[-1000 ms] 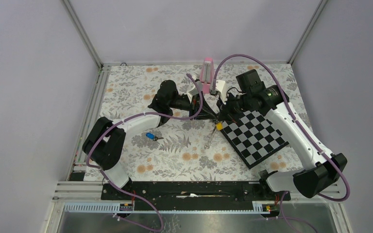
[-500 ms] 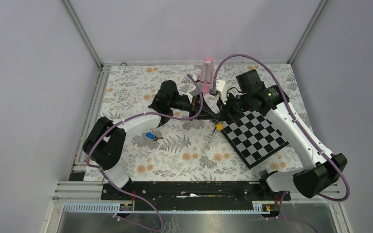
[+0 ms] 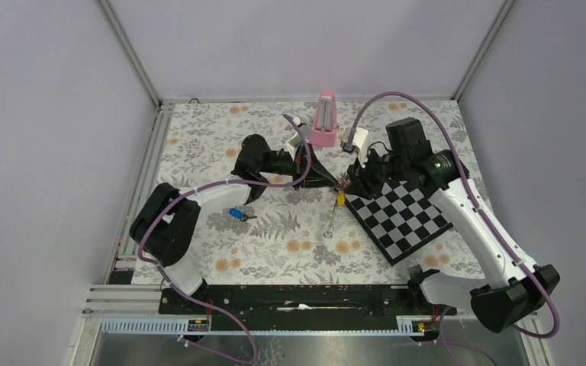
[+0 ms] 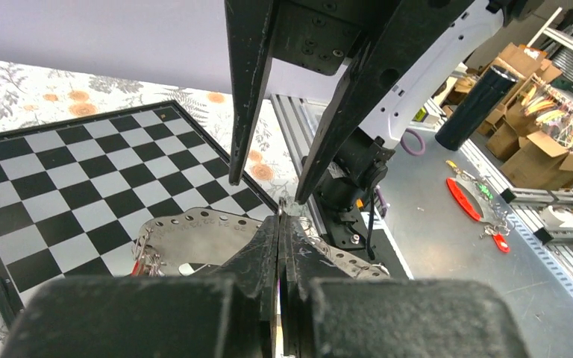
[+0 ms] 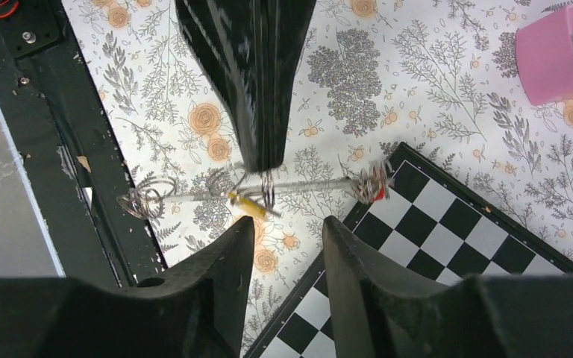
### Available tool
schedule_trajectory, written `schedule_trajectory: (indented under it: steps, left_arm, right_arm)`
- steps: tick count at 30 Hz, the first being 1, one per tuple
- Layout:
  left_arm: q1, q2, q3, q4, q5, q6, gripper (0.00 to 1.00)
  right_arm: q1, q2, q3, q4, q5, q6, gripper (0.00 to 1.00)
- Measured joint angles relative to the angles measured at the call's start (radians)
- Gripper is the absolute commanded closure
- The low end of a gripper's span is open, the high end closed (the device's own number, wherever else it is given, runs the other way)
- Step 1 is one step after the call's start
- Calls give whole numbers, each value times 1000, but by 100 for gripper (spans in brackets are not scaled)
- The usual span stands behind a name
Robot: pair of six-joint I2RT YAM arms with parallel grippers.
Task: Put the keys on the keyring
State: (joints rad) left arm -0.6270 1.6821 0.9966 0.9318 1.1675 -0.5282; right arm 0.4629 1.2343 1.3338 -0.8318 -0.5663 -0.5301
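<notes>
The left gripper (image 4: pixel 280 226) was pressed fully shut, its two black fingers meeting with no gap, and at their tips it pinched the keyring (image 5: pixel 313 184) partway along its thin strap, where a small silver ring showed right under the fingertips. The strap ran out to both sides of that pinch, with a tangle of silver rings at each end and a small red piece at the end by the chessboard (image 3: pixel 406 223). The yellow key (image 5: pixel 245 203) lay against the strap just beside the pinch; whether it was threaded onto a ring could not be told. The right gripper (image 5: pixel 287 227) stood open, with a clear gap between its fingers, close to the strap but not closed on anything. The left arm was folded at the elbow by the left edge of the table (image 3: pixel 198 145), its forearm reaching across to the middle. The right arm rose along the right side over the chessboard, its wrist turned in to face the left gripper tip to tip. The blue key (image 3: pixel 236 213) lay on the table near the left forearm, well apart from the keyring, and the pink block (image 3: pixel 324 122) stood behind both grippers.
</notes>
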Motion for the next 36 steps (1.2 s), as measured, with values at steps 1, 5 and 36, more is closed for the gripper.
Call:
schedule_trajectory:
  steps: [1, 5, 36]
  left_arm:
    - [3, 0, -7, 33, -4, -28, 100]
    - [9, 0, -32, 140, -32, -125, 100]
    - [-12, 0, -157, 410, -253, -420, 100]
  right_arm:
    - [-8, -16, -16, 8, -5, 0, 51]
    - [-25, -62, -74, 37, -61, -3, 48]
    - [-29, -72, -228, 229, -268, 31, 97]
